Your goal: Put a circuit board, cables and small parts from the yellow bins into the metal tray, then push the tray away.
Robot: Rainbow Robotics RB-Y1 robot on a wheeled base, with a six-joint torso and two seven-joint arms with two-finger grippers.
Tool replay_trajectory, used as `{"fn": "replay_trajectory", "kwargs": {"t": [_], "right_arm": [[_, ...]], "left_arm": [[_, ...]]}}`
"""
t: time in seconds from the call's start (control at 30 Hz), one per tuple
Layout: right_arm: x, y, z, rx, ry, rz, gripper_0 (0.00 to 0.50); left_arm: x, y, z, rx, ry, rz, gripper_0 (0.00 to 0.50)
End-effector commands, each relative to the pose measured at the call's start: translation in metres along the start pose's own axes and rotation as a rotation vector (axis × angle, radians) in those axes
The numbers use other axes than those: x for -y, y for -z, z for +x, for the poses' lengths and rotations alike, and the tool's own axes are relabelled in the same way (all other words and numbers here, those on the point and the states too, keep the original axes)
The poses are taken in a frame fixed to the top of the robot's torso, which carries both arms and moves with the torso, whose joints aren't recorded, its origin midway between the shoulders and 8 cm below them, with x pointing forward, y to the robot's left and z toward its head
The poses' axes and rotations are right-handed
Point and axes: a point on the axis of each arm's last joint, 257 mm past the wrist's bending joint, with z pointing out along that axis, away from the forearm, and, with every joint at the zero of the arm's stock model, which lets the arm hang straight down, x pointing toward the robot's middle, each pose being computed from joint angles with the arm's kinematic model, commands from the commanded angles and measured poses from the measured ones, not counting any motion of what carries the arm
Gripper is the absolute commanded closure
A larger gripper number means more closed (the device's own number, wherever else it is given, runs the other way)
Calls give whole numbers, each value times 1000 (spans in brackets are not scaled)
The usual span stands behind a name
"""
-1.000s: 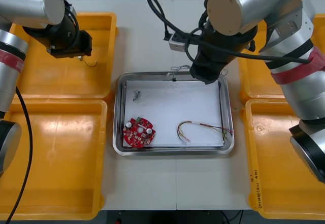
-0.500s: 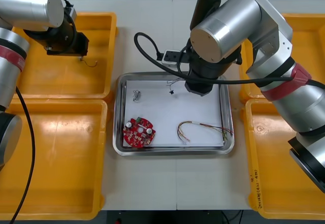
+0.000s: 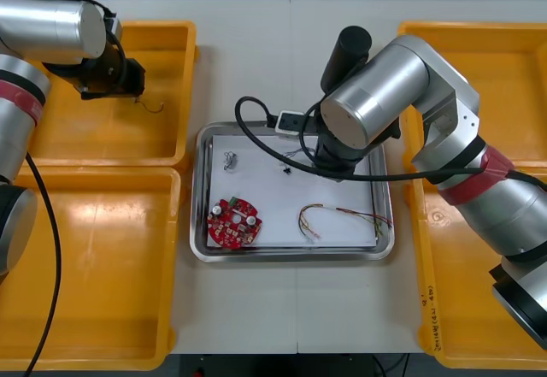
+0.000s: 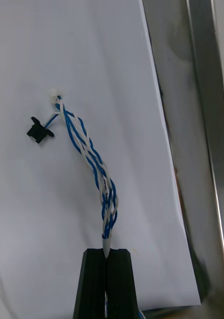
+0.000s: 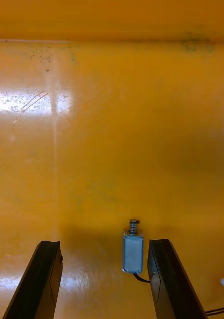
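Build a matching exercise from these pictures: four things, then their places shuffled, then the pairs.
1 round red circuit board
2 twisted blue and white cable
3 red and yellow cable
4 small metal part

A pinched in the shut right gripper, over the metal tray
B tray's near right part
C inside the open left gripper, on a yellow bin
D tray's near left corner

Pairs: 1-D, 2-A, 3-B, 4-C

Looked like a robotics lab or electronics workshop to me. There was a light table (image 3: 248,309) with 4 yellow bins (image 3: 85,266), a metal tray (image 3: 291,256), a red circuit board (image 3: 234,222) and loose cables (image 3: 338,216).
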Motion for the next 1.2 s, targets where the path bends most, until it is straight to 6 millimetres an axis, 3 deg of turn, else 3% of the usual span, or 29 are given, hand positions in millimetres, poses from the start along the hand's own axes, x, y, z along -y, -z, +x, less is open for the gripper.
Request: {"fn": "replay_trajectory", "kwargs": {"t": [0.03,0.33,0.4,0.47,0.5,0.53,0.57,0.9,0.93,1.0,1.03,1.07,1.2], "right_arm": [[-8,-7,-1,14,60,8,500],[-12,-13,5,5,65,5,499],[-13,-14,7,1,67,6,454],[-11,-14,11,-7,64,9,228],[-10,-14,11,-8,62,11,174],[-10,-14,11,-9,63,12,74],[-9,-15,12,-11,61,13,11],[-2,-13,16,-24,60,36,0],[-2,-13,17,-27,59,36,0],[0,-11,16,-28,55,38,0],[1,-10,17,-30,54,38,0],[2,-8,15,-27,52,38,0],[8,4,13,-26,23,13,0]], "left_arm": [[-7,26,-43,78,-99,-14,0],[2,22,-37,64,-104,4,0],[3,20,-36,64,-105,5,0],[3,15,-32,56,-113,2,0],[4,14,-31,56,-114,3,0],[4,13,-31,60,-116,1,0],[5,9,-30,60,-116,1,0],[10,1,-28,76,-113,15,0],[10,1,-28,76,-113,15,114],[10,1,-28,76,-115,15,394],[10,1,-28,75,-116,15,452],[10,0,-27,72,-116,16,496],[10,0,-26,69,-117,14,500]]}}
